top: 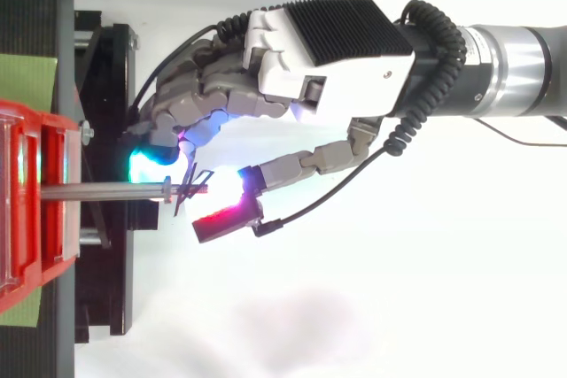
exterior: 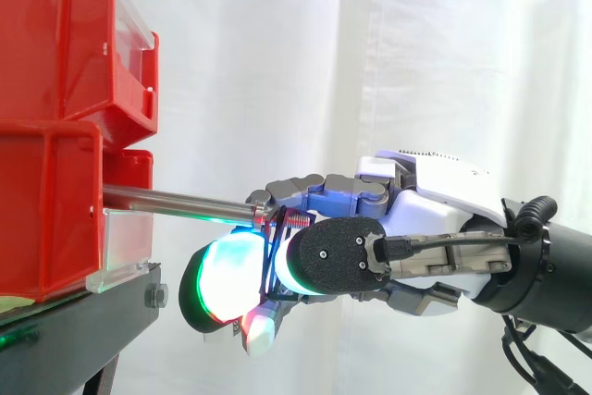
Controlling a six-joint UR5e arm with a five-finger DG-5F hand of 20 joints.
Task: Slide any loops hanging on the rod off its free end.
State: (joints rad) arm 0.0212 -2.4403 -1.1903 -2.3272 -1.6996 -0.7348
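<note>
A steel rod point(exterior: 176, 201) sticks out to the right from the lower red bin point(exterior: 46, 219), and its free end carries a threaded tip point(exterior: 294, 219). Thin dark loops point(exterior: 269, 261) hang from the rod just short of that tip; from above the loops point(top: 183, 194) sit near the rod's end point(top: 106, 190). My hand point(exterior: 435, 219) comes in from the right with its fingers curled around the rod's end. A glowing fingertip point(exterior: 231, 275) and the thumb pad point(exterior: 338, 256) close on the loops from either side. In the top view the rod's end lies between the fingers and thumb.
Two red bins are stacked at the left, the upper one point(exterior: 65, 43) above the rod. They rest on a black stand point(exterior: 83, 321). A white curtain hangs behind. Open space lies to the right of the rod's free end, below the arm.
</note>
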